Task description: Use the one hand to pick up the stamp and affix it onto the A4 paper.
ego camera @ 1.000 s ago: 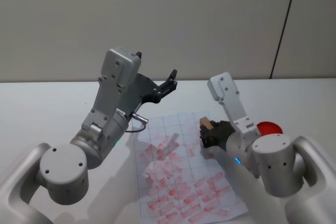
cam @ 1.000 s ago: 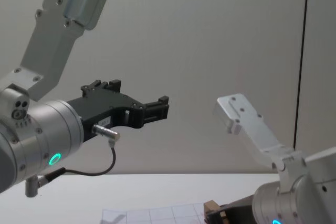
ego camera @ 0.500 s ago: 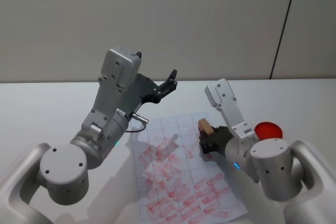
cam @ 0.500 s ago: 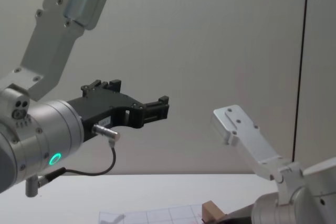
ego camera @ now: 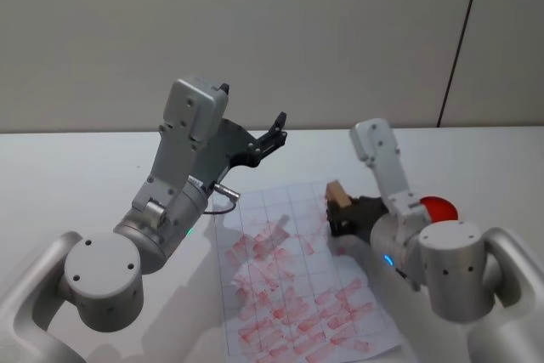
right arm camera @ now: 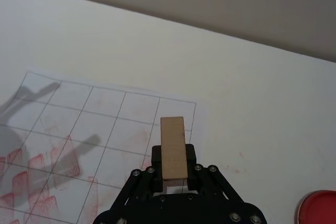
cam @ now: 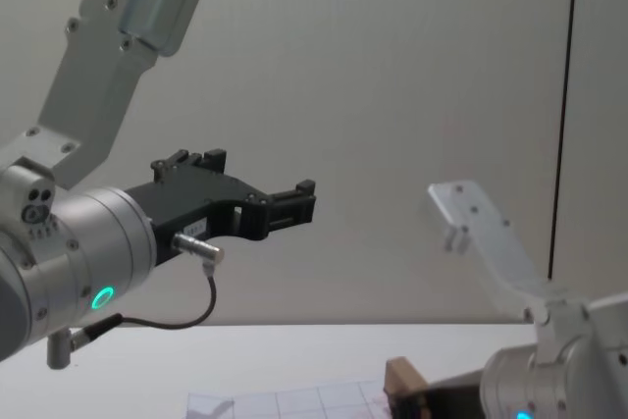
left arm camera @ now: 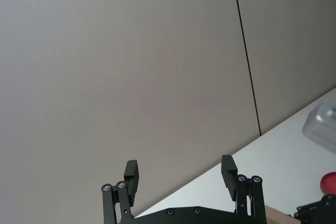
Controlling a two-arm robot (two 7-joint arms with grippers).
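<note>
The stamp [right arm camera: 173,148] sat clamped between the fingers of our right gripper [ego camera: 337,210], its light wooden block sticking out forward over the far right corner of the A4 paper [ego camera: 289,295], though we could not tell whether it touched the sheet. The paper lay flat on the white table [ego camera: 68,176], its nearer squares crowded with pinkish-red marks, and a round red pad [ego camera: 438,207] rested near its right edge, partly hidden behind our right arm. Our left gripper [left arm camera: 179,167] hung raised above the table by the sheet's far left corner, its fingers spread wide and holding nothing.
</note>
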